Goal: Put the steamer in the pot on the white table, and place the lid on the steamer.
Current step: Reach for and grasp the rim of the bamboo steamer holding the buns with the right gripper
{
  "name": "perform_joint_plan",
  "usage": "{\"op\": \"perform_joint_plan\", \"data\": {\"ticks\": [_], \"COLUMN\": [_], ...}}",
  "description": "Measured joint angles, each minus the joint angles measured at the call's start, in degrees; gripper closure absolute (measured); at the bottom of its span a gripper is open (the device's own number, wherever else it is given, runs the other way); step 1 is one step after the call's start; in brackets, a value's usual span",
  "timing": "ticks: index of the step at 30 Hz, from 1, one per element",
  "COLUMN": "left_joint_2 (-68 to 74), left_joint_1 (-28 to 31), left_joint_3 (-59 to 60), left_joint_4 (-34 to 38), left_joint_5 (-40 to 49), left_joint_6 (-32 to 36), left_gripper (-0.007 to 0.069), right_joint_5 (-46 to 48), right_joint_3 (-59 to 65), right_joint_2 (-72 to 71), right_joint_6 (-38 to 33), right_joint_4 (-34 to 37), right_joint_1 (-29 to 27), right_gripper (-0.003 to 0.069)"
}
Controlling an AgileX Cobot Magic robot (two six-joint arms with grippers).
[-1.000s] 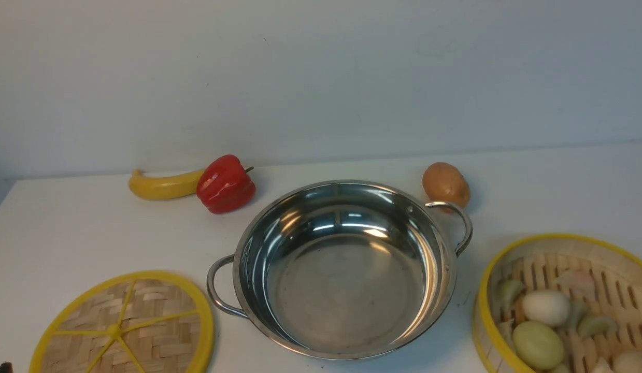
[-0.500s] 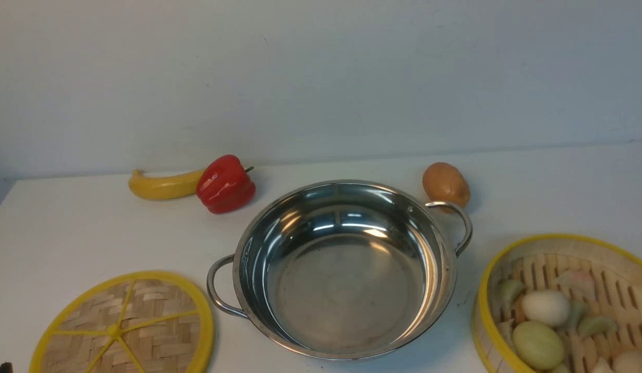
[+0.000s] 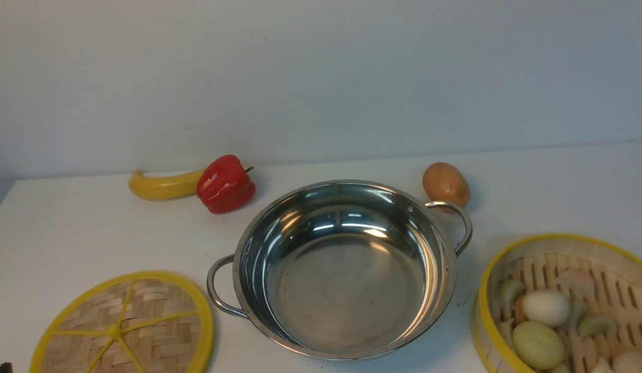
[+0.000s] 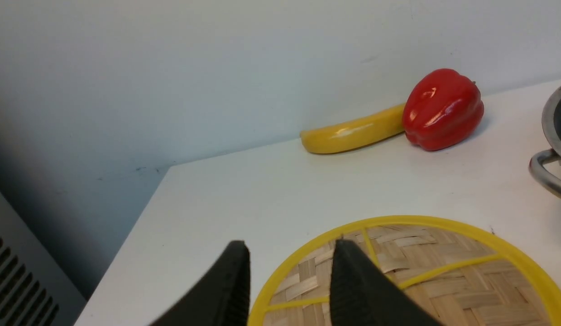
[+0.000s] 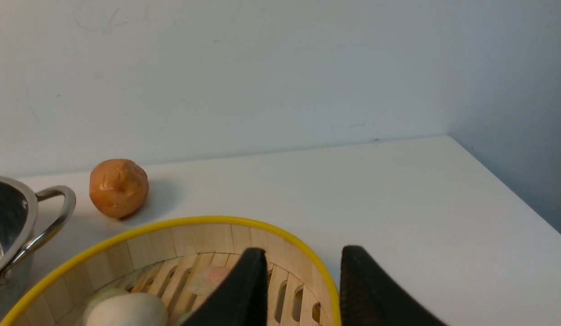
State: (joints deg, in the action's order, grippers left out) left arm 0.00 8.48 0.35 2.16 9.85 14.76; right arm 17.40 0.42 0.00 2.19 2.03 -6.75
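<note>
Still, nothing has moved: left jaws gape over the lid point(image 4: 443, 258) rim, right jaws over the steamer point(image 5: 185, 237) rim.

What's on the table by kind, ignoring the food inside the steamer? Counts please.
Cookware: 3 (pot, steamer, lid)
Produce: 3 (banana, red pepper, potato)
Total: 6

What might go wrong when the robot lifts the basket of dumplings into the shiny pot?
The right gripper is held well above the steamer, jaws open. Lifted from just one side, it may tilt, and the buns could roll out. The pot looks only a little wider than the steamer, so the yellow edge might catch on the metal rim.
</note>
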Motion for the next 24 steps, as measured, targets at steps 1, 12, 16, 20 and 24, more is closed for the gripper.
{"op": "perform_joint_plan", "data": {"ticks": [1, 12, 16, 20, 24], "left_joint_2": [0.00, 0.00, 0.00, 0.00, 0.00], "left_joint_1": [0.00, 0.00, 0.00, 0.00, 0.00], "left_joint_3": [0.00, 0.00, 0.00, 0.00, 0.00], "left_joint_4": [0.06, 23.13, 30.81, 34.13, 34.70], "left_joint_5": [0.00, 0.00, 0.00, 0.00, 0.00], "left_joint_6": [0.00, -15.59, -18.05, -18.28, -18.34], "left_gripper": [0.0384, 0.0384, 0.0384, 0.0384, 0.0384], "right_joint_5": [0.00, 0.00, -0.73, -1.40, -5.42], "right_joint_3": [0.00, 0.00, 0.00, 0.00, 0.00], "right_joint_2": [0.00, 0.00, 0.00, 0.00, 0.00], "right_joint_6": [0.00, -0.14, 2.93, 6.36, 8.97], "right_joint_4": [0.00, -1.54, 1.40, 7.07, 13.75], "right_joint_1": [0.00, 0.00, 0.00, 0.00, 0.00], "right_gripper": [0.0414, 0.0414, 0.0414, 0.0414, 0.0414]}}
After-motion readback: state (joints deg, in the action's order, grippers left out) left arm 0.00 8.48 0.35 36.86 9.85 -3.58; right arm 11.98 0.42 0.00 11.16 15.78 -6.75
